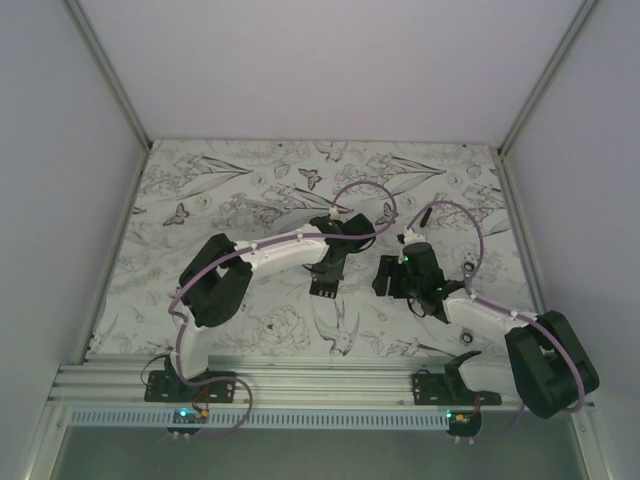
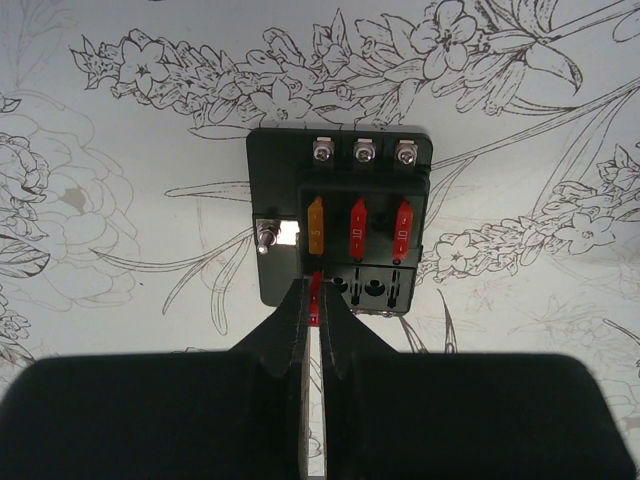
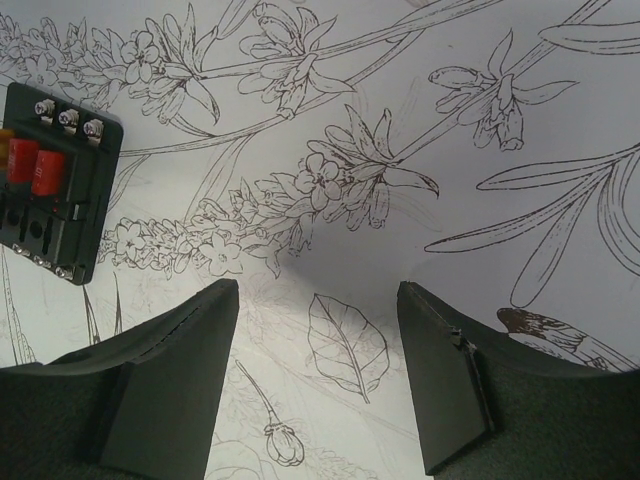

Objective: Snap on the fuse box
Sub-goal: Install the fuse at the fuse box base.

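Note:
The fuse box [image 2: 345,175] is a black square block lying flat on the flower-print table, with one orange and two red fuses in its back row and three screws along the far edge. In the left wrist view my left gripper [image 2: 316,285] is shut on a small red fuse [image 2: 315,303], held at the leftmost slot of the box's near row. The box also shows at the left edge of the right wrist view as the fuse box [image 3: 60,205]. My right gripper [image 3: 318,290] hovers open over bare table to the right of the box, with nothing between its fingers.
A flower-print sheet [image 1: 250,190] covers the table, which is closed in by white walls at the back and both sides. In the top view the two wrists, left gripper [image 1: 325,282] and right gripper [image 1: 388,272], stand close together near the middle. A metal rail [image 1: 320,385] runs along the near edge.

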Available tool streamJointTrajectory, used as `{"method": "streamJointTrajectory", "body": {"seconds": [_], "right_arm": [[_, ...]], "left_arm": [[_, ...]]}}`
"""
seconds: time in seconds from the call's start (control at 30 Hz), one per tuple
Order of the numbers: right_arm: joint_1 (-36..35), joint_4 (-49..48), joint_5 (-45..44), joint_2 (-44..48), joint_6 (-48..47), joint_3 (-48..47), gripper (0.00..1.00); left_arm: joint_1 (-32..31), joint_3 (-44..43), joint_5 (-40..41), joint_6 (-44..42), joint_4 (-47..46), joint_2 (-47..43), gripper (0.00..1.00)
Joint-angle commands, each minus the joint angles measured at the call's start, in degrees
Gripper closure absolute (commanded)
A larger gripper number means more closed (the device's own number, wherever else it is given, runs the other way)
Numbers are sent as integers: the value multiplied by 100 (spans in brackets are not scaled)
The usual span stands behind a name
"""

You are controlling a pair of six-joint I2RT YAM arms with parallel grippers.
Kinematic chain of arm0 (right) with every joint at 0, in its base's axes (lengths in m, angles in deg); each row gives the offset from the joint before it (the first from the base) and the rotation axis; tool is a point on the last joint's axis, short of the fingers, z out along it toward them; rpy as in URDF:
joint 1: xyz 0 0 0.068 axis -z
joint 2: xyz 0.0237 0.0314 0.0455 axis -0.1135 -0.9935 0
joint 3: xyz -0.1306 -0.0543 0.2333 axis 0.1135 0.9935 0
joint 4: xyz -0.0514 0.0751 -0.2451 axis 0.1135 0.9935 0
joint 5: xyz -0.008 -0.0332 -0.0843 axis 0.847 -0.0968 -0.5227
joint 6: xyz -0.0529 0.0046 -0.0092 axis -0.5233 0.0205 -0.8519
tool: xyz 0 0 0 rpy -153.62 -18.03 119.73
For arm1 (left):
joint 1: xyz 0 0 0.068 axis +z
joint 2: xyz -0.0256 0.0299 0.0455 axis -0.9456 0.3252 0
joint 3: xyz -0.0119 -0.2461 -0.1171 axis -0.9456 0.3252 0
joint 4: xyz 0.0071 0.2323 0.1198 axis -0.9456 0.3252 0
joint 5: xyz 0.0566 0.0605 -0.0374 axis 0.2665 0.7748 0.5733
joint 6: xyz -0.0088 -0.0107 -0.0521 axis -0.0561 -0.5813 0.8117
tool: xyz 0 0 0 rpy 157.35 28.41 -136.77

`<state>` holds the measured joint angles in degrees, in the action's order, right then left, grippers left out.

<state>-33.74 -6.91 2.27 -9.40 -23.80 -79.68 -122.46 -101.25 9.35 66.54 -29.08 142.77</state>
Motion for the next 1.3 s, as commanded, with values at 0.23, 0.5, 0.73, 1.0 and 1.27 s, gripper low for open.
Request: {"method": "streamJointTrajectory", "body": {"seconds": [0.23, 0.5, 0.73, 1.0, 1.27], "right_arm": [[15, -179, 152, -68, -66, -215, 29], [15, -180, 164, -95, -65, -221, 29], [15, -175, 202, -114, -73, -229, 29], [11, -178, 199, -116, -75, -232, 29], [7, -186, 224, -117, -79, -237, 29]], "left_arm": [[-50, 22, -126, -147, 80, 213, 100], [-50, 270, -117, -116, -260, 15, 100], [-50, 303, -107, -148, -331, -32, 100], [-50, 475, -47, -131, -460, -213, 100], [0, 803, -186, -107, -826, -358, 100]]}}
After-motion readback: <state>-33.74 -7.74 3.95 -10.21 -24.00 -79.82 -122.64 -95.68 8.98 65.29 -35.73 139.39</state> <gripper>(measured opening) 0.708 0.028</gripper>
